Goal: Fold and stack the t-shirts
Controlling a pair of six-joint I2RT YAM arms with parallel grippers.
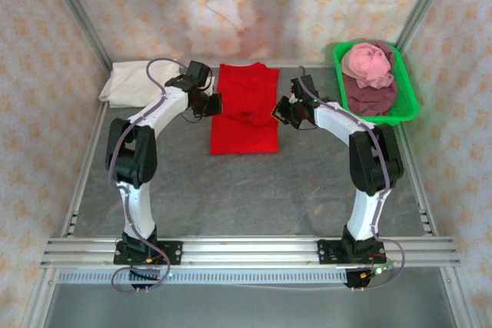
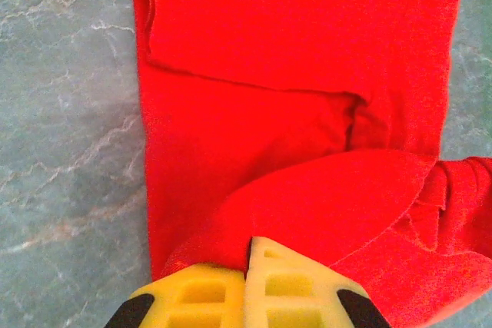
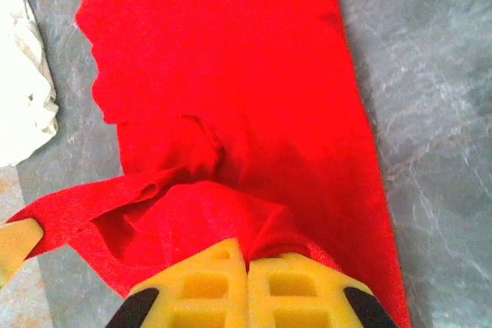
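We read left gripper clamped on red t-shirt | right gripper pinching same shirt | shirt on table

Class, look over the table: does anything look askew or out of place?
The red t-shirt is rumpled across its middle, where the left gripper and right gripper pinch it. The pink t-shirt sits crumpled in the green tray, unfolded.

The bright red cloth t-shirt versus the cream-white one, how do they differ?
The bright red cloth t-shirt lies mid-table, partly folded; the cream-white cloth t-shirt sits folded far left. The left gripper and right gripper pinch the red, not the white. Both rest on the table.
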